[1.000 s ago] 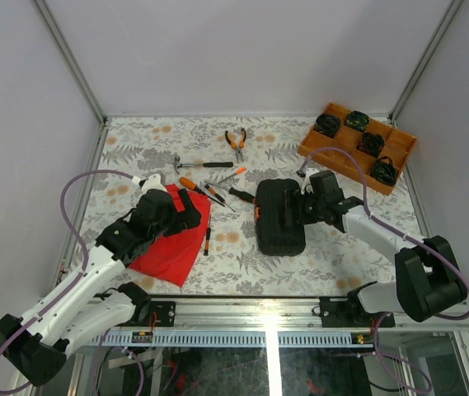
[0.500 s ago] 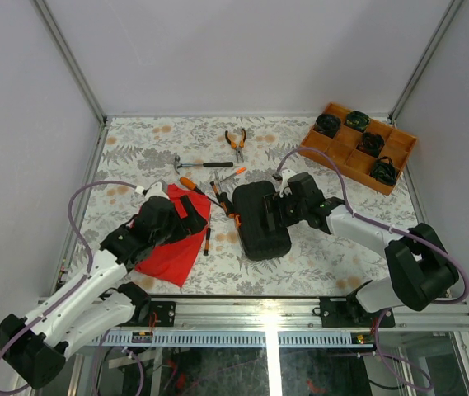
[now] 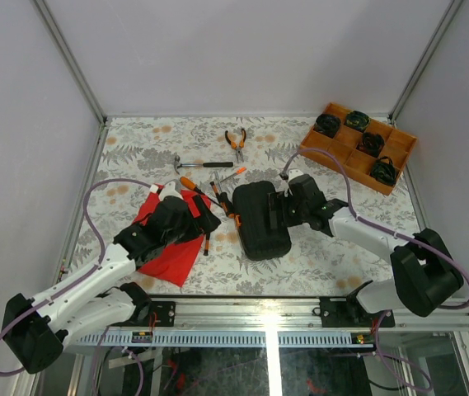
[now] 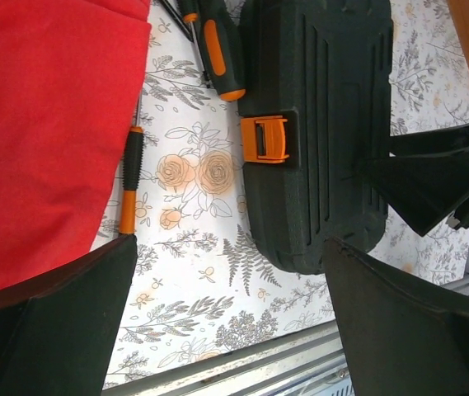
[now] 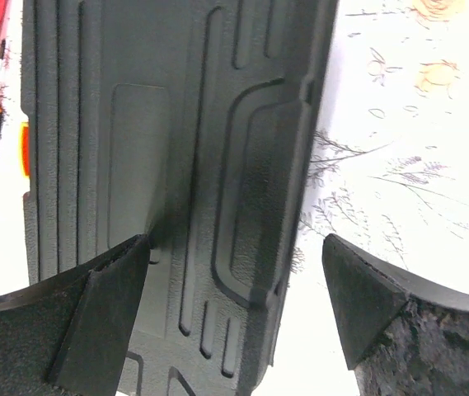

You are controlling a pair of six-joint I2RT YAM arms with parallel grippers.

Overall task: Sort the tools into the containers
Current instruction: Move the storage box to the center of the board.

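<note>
The black ribbed tool case (image 3: 259, 219) lies shut on the table, its orange latch (image 4: 264, 139) facing left. My right gripper (image 3: 281, 212) is open at the case's right edge; in the right wrist view (image 5: 242, 318) one finger is over the lid (image 5: 176, 148) and the other over the table. My left gripper (image 3: 208, 221) is open and empty (image 4: 234, 330) above the right edge of the red cloth (image 3: 168, 239), left of the case (image 4: 316, 124). Screwdrivers (image 3: 193, 185) (image 4: 222, 49), a thin one (image 4: 129, 181), a hammer (image 3: 197, 163) and pliers (image 3: 236, 142) lie loose.
An orange compartment tray (image 3: 358, 147) of black round items stands at the back right. Metal frame posts and walls bound the table. The front rail (image 4: 242, 367) runs along the table's front edge.
My right gripper pushed the case left toward the screwdrivers, then it stayed put. My left gripper moved right across the red cloth toward the case.
</note>
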